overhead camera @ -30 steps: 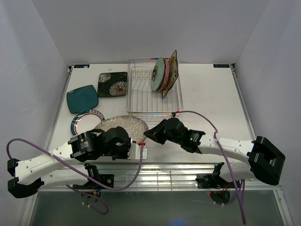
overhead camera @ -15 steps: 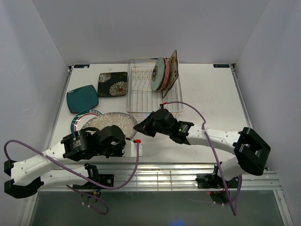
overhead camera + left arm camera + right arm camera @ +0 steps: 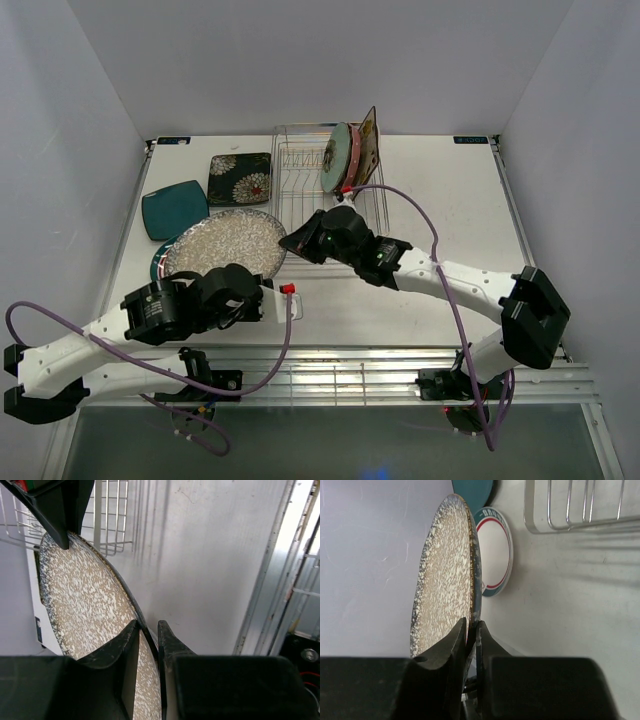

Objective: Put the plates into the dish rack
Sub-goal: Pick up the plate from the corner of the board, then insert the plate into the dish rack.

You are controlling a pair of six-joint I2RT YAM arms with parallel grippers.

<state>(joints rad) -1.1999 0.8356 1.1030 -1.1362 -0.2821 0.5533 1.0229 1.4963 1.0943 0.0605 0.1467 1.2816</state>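
Observation:
A large grey speckled plate (image 3: 225, 243) hangs tilted above the table's left front, held by both arms. My left gripper (image 3: 243, 275) is shut on its near rim, and the rim (image 3: 127, 592) runs between those fingers (image 3: 147, 628). My right gripper (image 3: 287, 243) is shut on its right rim (image 3: 472, 625), with the plate's face at a slant in that view. The dish rack (image 3: 300, 190) stands behind, with a mint green plate (image 3: 335, 157), a pink plate (image 3: 350, 162) and a cream floral square plate (image 3: 368, 148) upright at its right end.
A black floral square plate (image 3: 240, 178) and a teal plate (image 3: 174, 208) lie flat left of the rack. A white teal-rimmed plate (image 3: 495, 550) lies under the raised plate, partly hidden from above. Purple cables trail from both arms. Grey walls close three sides.
Both arms have lifted the speckled plate off the table, carrying it left and toward the back, and its face has tipped up. Both grips stayed shut.

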